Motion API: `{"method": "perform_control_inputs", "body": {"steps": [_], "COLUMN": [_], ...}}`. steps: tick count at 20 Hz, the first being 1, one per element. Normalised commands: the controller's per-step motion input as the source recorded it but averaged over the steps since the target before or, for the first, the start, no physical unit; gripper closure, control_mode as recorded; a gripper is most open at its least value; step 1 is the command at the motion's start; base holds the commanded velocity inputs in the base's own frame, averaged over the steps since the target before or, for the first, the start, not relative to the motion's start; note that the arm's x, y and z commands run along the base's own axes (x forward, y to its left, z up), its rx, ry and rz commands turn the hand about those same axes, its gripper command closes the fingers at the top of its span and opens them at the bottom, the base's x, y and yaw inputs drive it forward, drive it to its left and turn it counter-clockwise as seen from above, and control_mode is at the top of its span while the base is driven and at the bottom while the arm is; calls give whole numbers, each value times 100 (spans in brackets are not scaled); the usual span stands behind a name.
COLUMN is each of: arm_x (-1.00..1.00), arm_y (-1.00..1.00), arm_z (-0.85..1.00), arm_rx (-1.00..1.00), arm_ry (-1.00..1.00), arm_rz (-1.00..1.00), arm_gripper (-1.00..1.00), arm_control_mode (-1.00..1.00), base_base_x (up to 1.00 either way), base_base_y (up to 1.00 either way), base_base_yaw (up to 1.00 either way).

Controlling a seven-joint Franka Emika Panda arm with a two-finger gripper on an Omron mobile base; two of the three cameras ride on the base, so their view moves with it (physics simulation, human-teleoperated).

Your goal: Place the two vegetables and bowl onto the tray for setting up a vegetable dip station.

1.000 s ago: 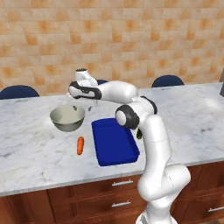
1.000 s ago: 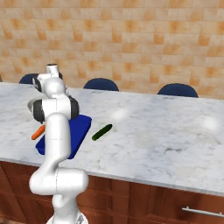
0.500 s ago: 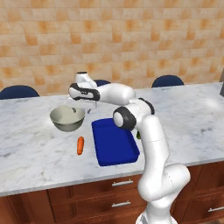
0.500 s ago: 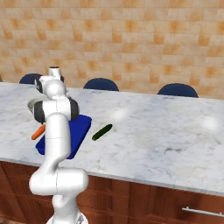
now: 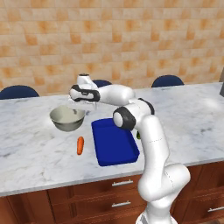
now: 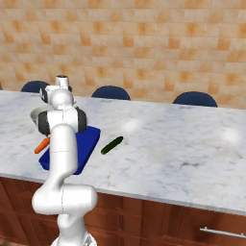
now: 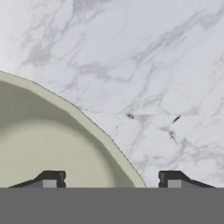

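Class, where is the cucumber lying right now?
In the right base view, the cucumber lies on the marble counter, just off the right edge of the blue tray, on the side away from the carrot.

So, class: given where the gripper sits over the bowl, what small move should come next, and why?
Probably close the gripper on the bowl rim. In the hand view its fingertips straddle the rim, one inside and one over the counter, and the bowl is not yet on the tray.
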Motion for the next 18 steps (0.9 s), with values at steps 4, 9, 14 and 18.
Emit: {"method": "perform_control_inputs", "body": {"steps": [4,9,14,18], "arm_x": [0,-4,-7,-24], "arm_y": [8,-16,-49,-71], "arm_z": [-4,17,94,62], "arm_rx": [0,1,14,20], "arm_ry": [-1,-2,-6,0], "arm_rz": [2,2,2,0], "arm_gripper": [100,100,100,100], "arm_control_mode": [-100,-100,-100,-100], "base_base_x": [0,0,0,0], "base_base_y": [0,0,0,0], "base_base_yaw": [0,0,0,0]}}
